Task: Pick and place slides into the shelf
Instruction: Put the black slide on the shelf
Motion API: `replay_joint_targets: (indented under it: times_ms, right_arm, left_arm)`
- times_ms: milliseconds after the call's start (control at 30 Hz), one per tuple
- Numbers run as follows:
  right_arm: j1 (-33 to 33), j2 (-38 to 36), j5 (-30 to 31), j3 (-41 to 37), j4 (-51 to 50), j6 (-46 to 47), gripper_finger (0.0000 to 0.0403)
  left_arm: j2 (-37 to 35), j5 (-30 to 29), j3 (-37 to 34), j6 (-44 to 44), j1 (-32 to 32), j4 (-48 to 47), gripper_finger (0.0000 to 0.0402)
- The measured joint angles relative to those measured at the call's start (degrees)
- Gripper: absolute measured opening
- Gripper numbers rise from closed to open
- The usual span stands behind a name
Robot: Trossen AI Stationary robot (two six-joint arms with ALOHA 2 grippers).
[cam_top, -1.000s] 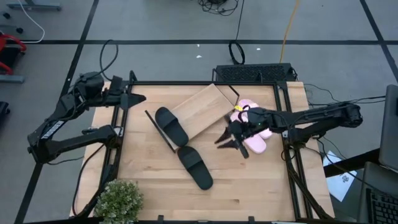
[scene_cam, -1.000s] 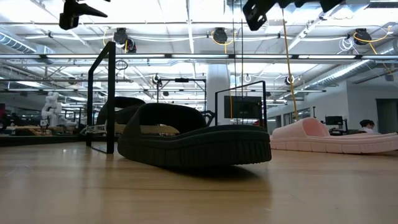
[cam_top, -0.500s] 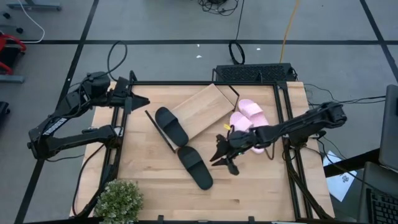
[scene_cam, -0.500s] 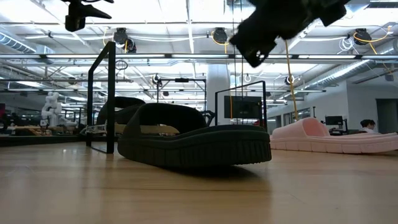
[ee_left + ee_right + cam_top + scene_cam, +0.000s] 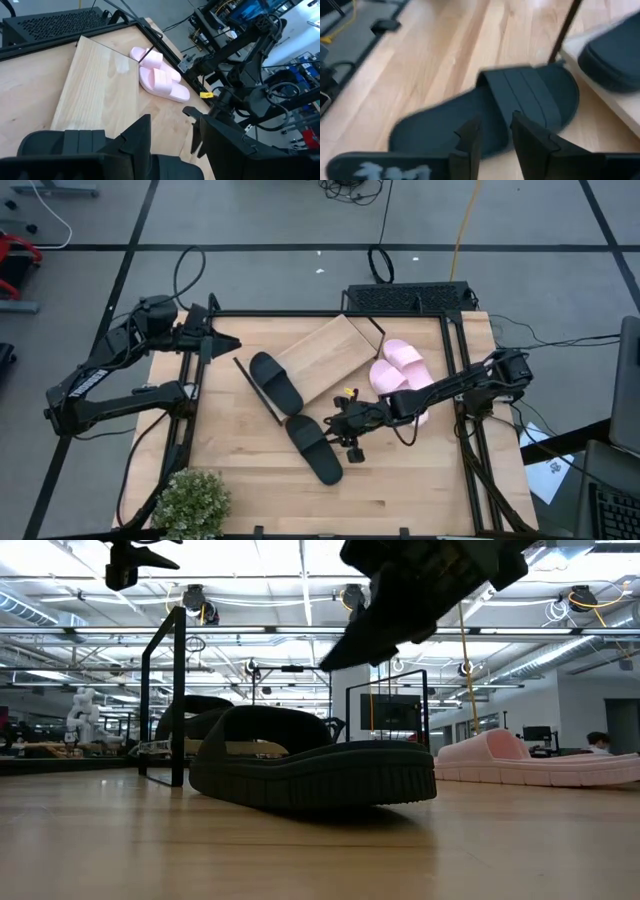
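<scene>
One black slide (image 5: 313, 448) lies sole-down on the table near its middle. A second black slide (image 5: 275, 380) rests on the left end of the shelf (image 5: 325, 355), a slanted wooden board. Two pink slides (image 5: 395, 370) lie side by side on the table to the right of the shelf. My right gripper (image 5: 332, 425) hangs open just above the black slide on the table, over its strap end (image 5: 520, 95), clear of it in the low view. My left gripper (image 5: 170, 135) stands open high over the table's far left corner.
A potted plant (image 5: 190, 500) stands at the table's near left corner. A black perforated box (image 5: 405, 298) lies beyond the far edge. The shelf's thin black wire frame (image 5: 178, 700) rises beside the slide on the table. Bare wood lies toward the near edge.
My right gripper has left the pink slides, swept toward the table's left and near edges and come down, tipping further downward. It now hangs over the black slide on the table. No slide has moved.
</scene>
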Motion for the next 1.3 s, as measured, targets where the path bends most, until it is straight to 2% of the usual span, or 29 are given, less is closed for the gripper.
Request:
replay_joint_targets:
  times_ms: [233,367,467,733,900,1100,1300]
  right_arm:
    - [-0.33,-0.09,0.13,0.02,-3.11,1.47,0.0160]
    - [-0.33,-0.11,1.47,0.02,-3.02,1.54,0.0180]
    - [-0.64,-0.11,2.91,0.02,-2.74,1.58,0.0182]
    - [-0.02,-0.11,1.27,0.02,-3.00,6.63,0.0183]
    - [1.13,-0.05,1.21,0.00,-3.01,6.61,0.0183]
    - [-0.63,4.06,0.54,0.41,3.12,7.36,0.0183]
    - [-0.70,6.83,-0.11,2.15,2.57,6.77,0.0183]
  left_arm:
    - [0.14,-0.02,0.00,0.32,0.01,0.09,0.0165]
    - [0.28,-0.18,0.00,0.32,0.00,0.12,0.0165]
    - [0.26,-1.03,0.00,0.37,0.00,0.16,0.0165]
    - [0.26,-1.35,0.00,0.72,0.02,0.16,0.0165]
    - [0.26,-1.41,0.00,1.30,0.02,0.16,0.0165]
    - [0.26,-1.48,0.00,1.83,0.02,0.16,0.0165]
    - [0.26,-1.08,0.00,1.83,0.01,0.16,0.0165]
